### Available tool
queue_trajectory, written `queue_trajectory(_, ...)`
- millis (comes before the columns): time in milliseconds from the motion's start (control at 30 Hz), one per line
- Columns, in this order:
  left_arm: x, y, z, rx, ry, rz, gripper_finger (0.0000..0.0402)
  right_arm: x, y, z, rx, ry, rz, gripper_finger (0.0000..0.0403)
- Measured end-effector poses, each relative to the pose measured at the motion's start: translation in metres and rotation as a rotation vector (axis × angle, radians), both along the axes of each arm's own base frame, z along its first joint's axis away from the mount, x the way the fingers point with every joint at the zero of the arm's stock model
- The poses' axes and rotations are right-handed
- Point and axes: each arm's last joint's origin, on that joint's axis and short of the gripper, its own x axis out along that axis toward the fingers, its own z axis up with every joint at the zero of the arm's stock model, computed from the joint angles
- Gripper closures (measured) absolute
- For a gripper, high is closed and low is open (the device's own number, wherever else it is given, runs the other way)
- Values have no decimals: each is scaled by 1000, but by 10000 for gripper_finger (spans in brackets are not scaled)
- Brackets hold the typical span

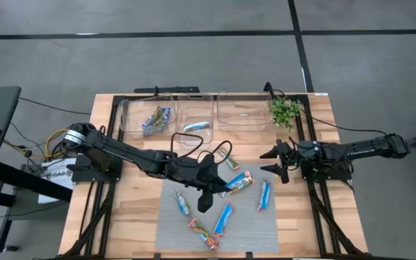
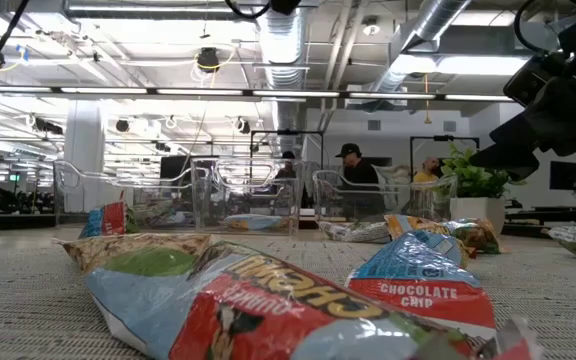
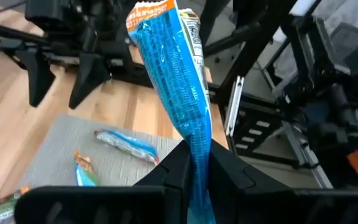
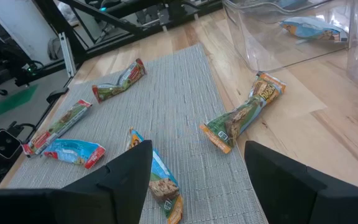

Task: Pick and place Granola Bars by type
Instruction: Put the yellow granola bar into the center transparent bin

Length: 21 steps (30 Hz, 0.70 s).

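Your wooden table (image 1: 132,217) carried a grey mat (image 1: 248,224) with Granola Bars (image 1: 264,195) scattered on it, more in the clear bins (image 1: 197,112). Your left gripper (image 3: 194,163) pinched a blue bar (image 3: 176,74) above the mat; right gripper (image 1: 276,162) hovered spread wide, empty.

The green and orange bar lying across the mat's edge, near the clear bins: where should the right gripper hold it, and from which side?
Grip the green and orange bar at its middle, across the narrow width, from straight above. It lies flat with both long sides free, so the open fingers of the right gripper should straddle it.
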Motion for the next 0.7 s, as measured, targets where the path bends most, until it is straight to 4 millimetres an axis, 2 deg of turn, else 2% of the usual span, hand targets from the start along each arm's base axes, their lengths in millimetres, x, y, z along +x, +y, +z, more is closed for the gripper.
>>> queue_trajectory(200,0,0,0,27,0,-61,367,0,0,0,0,0,0,154)
queue_trajectory(333,4,16,-1,59,0,-27,367,0,0,0,0,0,0,154)
queue_trajectory(500,11,60,-4,90,34,54,367,0,0,0,0,0,0,154)
queue_trajectory(700,11,134,-9,146,97,236,367,0,0,0,0,0,0,154)
